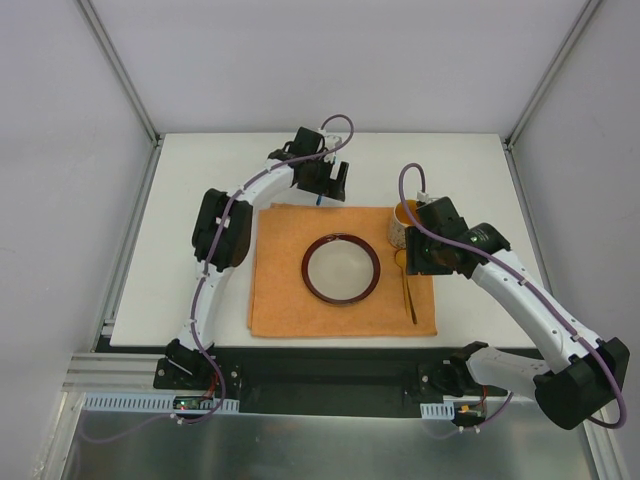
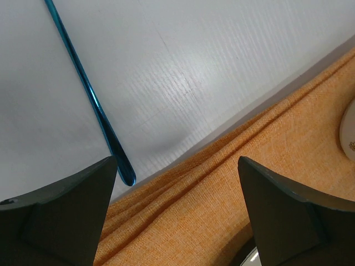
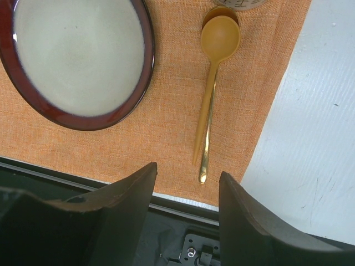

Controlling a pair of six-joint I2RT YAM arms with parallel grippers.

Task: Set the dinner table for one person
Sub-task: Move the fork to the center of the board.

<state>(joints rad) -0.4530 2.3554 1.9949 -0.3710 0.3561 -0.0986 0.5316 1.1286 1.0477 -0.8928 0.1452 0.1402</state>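
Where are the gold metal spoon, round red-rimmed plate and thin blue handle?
Gold metal spoon (image 3: 221, 34), right wrist view, bowl.
Round red-rimmed plate (image 3: 77, 52), right wrist view, centre.
Thin blue handle (image 2: 94, 102), left wrist view, shaft.

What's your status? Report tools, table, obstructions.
Left tool open by blue utensil. Right tool open near gold spoon. Dinner table: plate, spoon, cup on orange placemat. No obstruction seen.

Overhead, close wrist views; placemat (image 1: 290, 300) probably common
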